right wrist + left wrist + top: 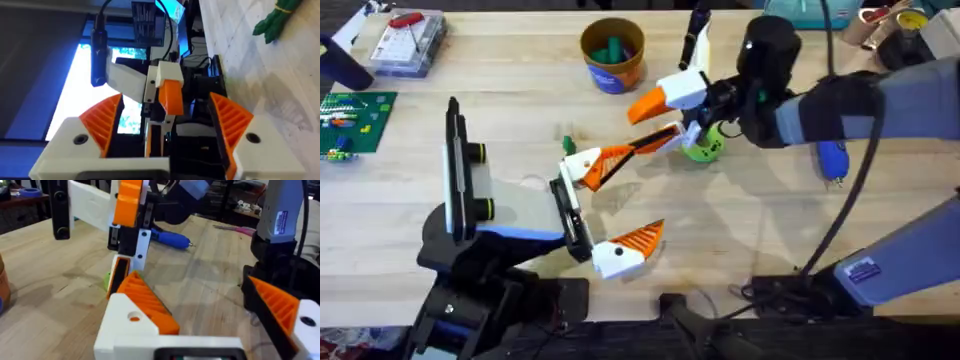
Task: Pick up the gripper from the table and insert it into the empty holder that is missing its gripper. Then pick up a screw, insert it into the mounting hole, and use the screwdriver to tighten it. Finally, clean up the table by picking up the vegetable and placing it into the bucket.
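My left gripper (642, 190) stands open above the table. The orange ribbed gripper (608, 162) sits in the white holder (578, 165) on its far jaw, its tip short of the fingers of my open right gripper (635, 128). Neither right finger (117, 277) touches that tip. The holder's mounting hole (134, 316) shows orange inside. The blue screwdriver (832, 160) lies on the table, partly under the right arm. The green vegetable (703, 145) lies beside the left gripper. The orange bucket (613, 52) stands at the back with something green in it.
A clear plastic box (410, 40) and a green board (355, 120) sit at the far left. Cables (770, 290) run along the front edge near the right base. Cluttered items (890, 25) crowd the back right corner.
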`<state>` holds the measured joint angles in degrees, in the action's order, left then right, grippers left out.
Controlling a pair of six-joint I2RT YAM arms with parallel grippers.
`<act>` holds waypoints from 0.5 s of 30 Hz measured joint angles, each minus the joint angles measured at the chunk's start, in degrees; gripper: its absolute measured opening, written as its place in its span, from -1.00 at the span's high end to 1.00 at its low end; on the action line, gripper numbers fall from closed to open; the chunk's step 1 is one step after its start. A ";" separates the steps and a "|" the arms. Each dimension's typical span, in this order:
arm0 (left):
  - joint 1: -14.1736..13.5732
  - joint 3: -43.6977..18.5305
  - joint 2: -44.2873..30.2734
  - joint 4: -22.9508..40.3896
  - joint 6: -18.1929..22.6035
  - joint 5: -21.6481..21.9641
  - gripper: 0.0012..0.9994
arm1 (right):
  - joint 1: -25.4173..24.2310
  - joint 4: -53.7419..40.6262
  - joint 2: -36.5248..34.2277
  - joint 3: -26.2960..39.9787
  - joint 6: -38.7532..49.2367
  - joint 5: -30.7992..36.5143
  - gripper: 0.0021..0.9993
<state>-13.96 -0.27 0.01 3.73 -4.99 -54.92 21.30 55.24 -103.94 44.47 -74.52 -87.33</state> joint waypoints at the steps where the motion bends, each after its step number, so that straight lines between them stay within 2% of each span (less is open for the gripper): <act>1: 0.00 0.00 0.00 0.00 0.00 -0.02 -0.99 | 0.56 0.00 -0.50 0.35 0.02 0.00 -0.99; 9: 0.00 0.00 0.00 -0.02 0.00 -0.02 -0.99 | 3.43 -0.11 -3.17 1.53 0.04 0.00 -0.96; 15: 0.00 0.00 0.00 0.00 0.00 -0.02 -0.99 | 4.05 -0.07 -3.17 1.60 0.02 -0.02 -0.78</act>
<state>-13.96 -0.27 0.01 3.72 -4.99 -54.94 25.35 55.18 -107.11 46.06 -74.50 -87.35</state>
